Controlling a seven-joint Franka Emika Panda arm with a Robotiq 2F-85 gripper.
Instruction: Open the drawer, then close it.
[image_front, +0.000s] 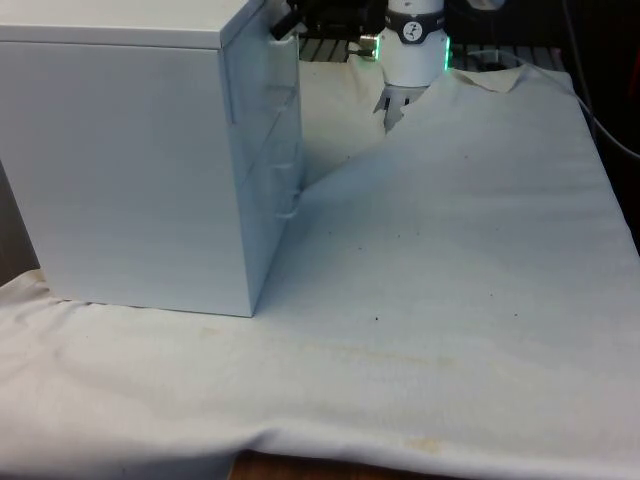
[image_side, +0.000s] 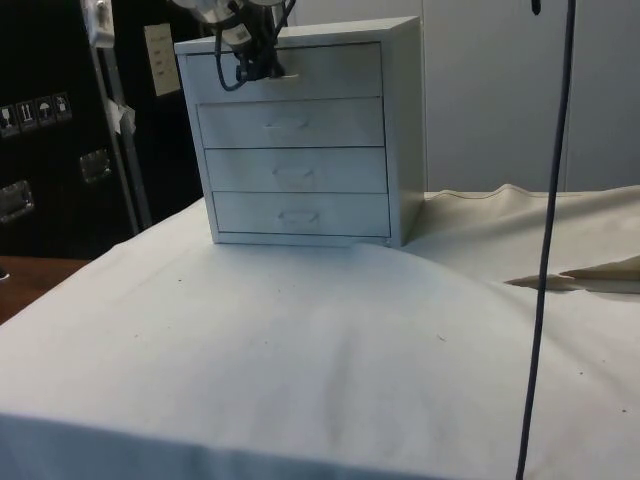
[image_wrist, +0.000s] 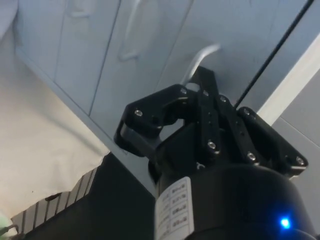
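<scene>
Gripper (image_side: 262, 68) at the chest of drawers' (image_side: 300, 140) top drawer (image_side: 290, 72)
Upper left of the side view: the fingers (image_wrist: 205, 82) reach the handle (image_wrist: 200, 59); whether they clamp it, I cannot tell.

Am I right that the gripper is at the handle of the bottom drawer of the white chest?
Not quite: the side view shows the gripper at the handle of the top drawer of the white chest, not the bottom one.

A creased white cloth (image_side: 300, 350) covers the surface. Behind the cloth in the side view stand dark cabinets (image_side: 50, 150) and a pale wall (image_side: 520, 90); a black cable (image_side: 548, 250) hangs before that wall.
</scene>
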